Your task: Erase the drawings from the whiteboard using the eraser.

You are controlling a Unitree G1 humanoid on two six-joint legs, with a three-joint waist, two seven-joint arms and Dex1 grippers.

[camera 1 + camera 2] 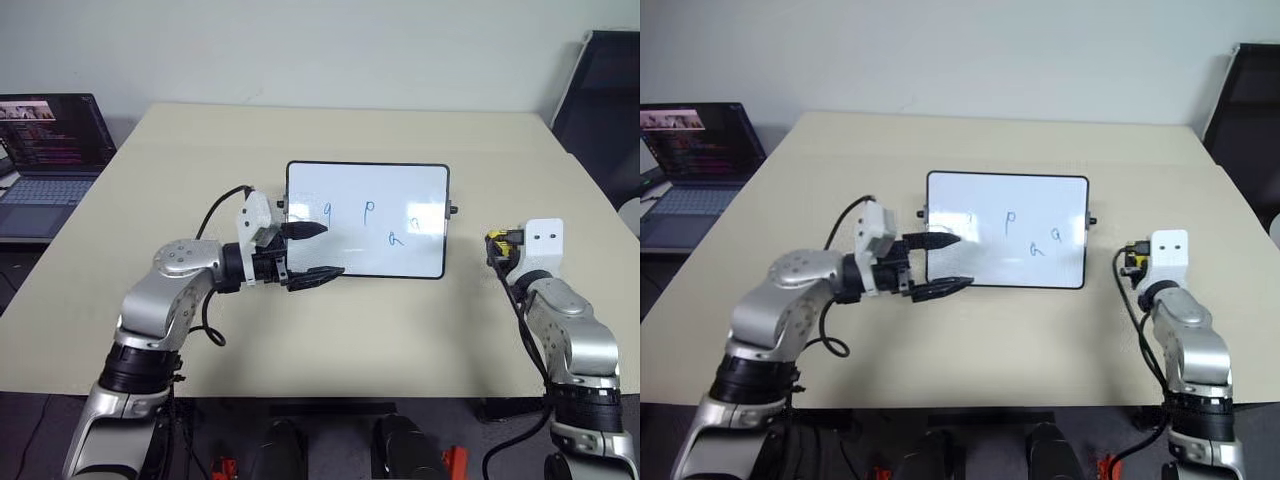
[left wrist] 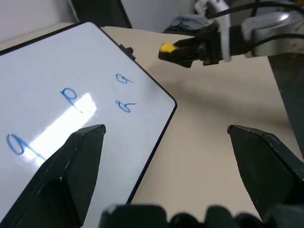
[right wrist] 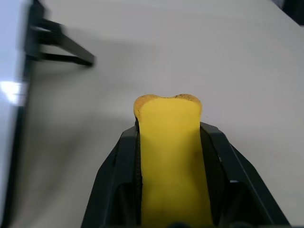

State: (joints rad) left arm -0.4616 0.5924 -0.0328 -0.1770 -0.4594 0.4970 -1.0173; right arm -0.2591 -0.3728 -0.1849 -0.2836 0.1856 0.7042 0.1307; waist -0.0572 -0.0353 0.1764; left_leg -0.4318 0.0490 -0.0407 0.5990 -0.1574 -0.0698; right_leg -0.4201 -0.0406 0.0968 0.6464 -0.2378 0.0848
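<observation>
Beige table (image 1: 330, 340) carries the whiteboard (image 1: 390, 250), standing near the table's centre, blue drawings (image 1: 369, 211) facing the robot.

Whiteboard (image 1: 366, 205) mid-desk (image 1: 400, 320); laptop (image 1: 48, 160) far left; left gripper (image 1: 312, 250) over whiteboard's left edge; eraser (image 1: 495, 238) right of it.

The laptop (image 1: 50, 160) is cut off at the frame edge — the whiteboard (image 3: 9, 95) looks sharp and still.
</observation>
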